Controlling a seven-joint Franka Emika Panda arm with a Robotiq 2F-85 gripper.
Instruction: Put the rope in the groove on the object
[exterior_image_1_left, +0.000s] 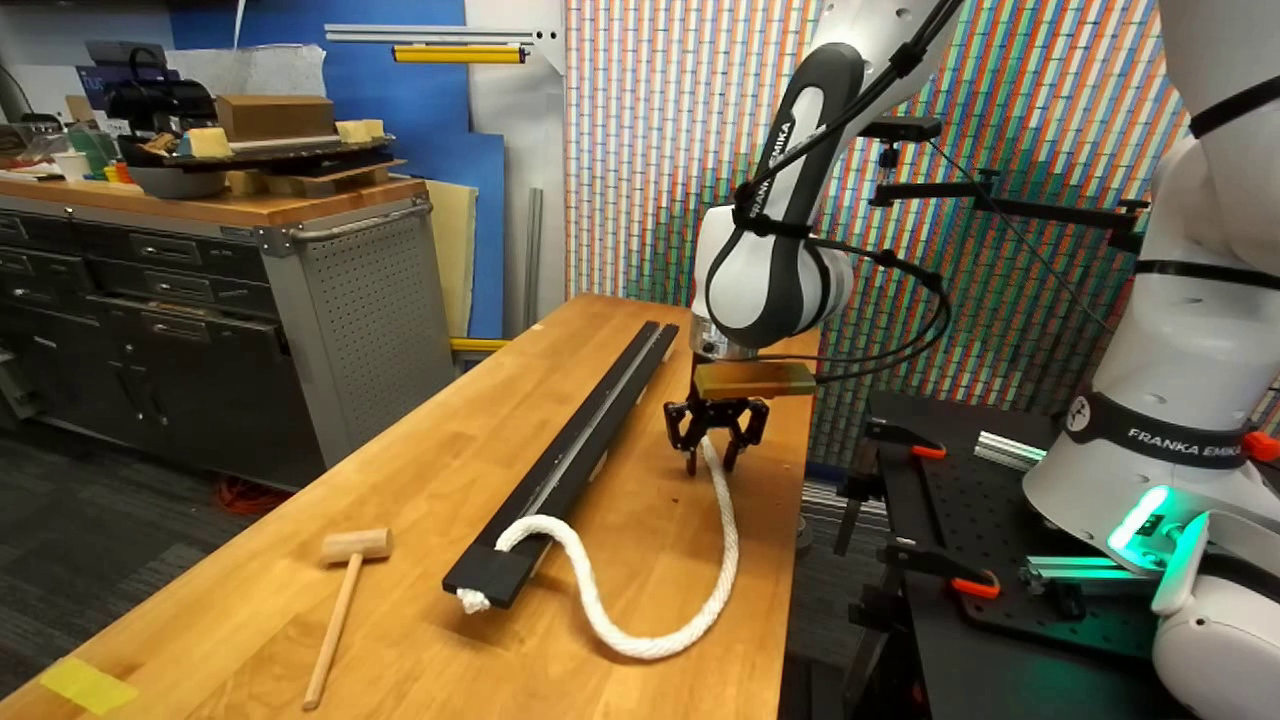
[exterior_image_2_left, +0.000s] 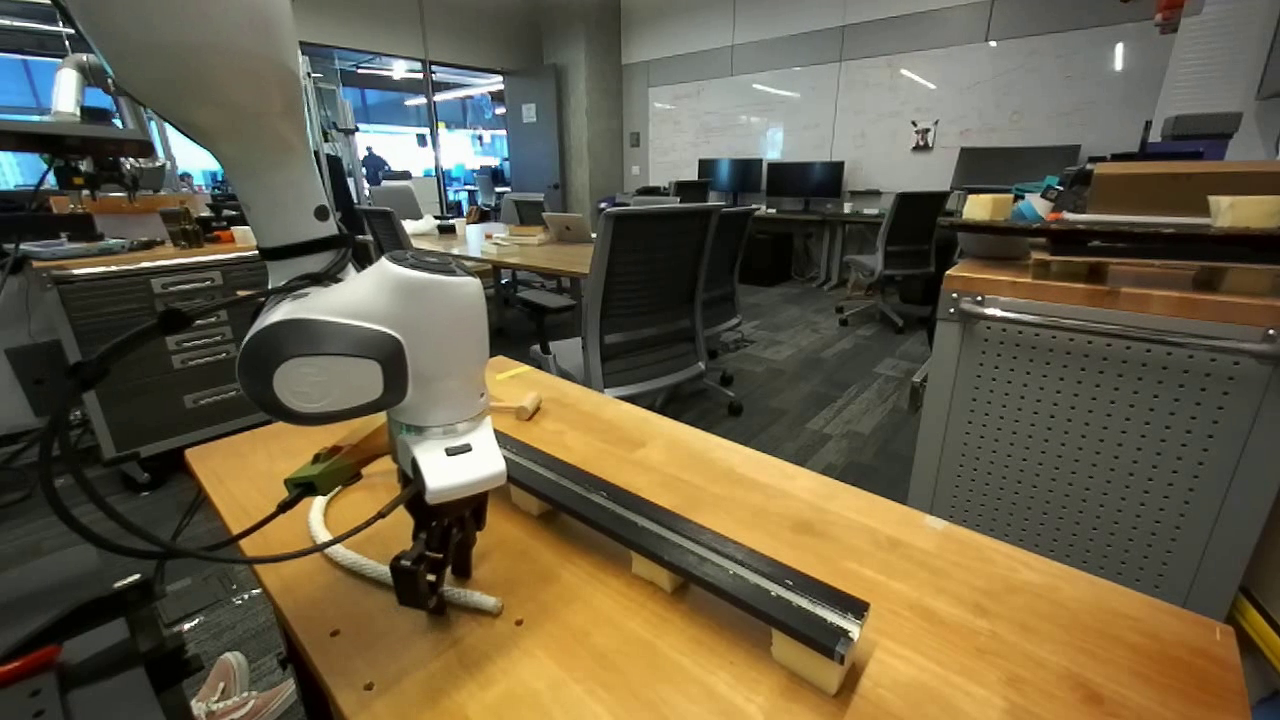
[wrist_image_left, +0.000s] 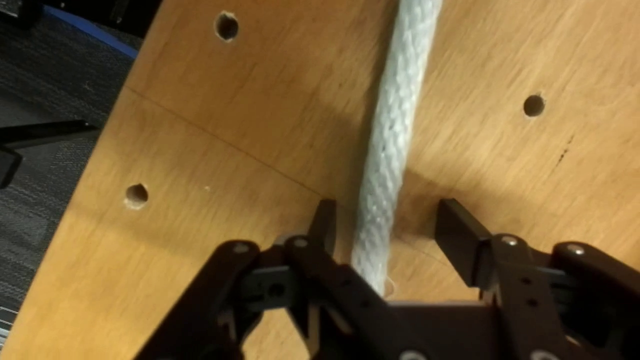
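The white rope (exterior_image_1_left: 640, 646) loops over the table beside the black bar (exterior_image_1_left: 490, 574). One end pokes out under the bar's near end and the rope emerges from the cover there. Its free end (exterior_image_2_left: 488, 603) lies on the table past the gripper. The groove (exterior_image_1_left: 588, 434) runs along the bar's top, and shows no rope beyond the near end; it also shows in an exterior view (exterior_image_2_left: 740, 572). My gripper (exterior_image_1_left: 711, 466) points down, low over the table. In the wrist view the gripper (wrist_image_left: 385, 215) is open, with the rope (wrist_image_left: 389, 145) between its fingers and gaps on both sides.
The bar rests on small light blocks (exterior_image_2_left: 655, 572). A wooden mallet (exterior_image_1_left: 356, 546) lies on the table (exterior_image_1_left: 440, 460) on the bar's far side from the gripper. The table edge is close to the gripper. Cables (exterior_image_2_left: 130, 540) hang from the arm.
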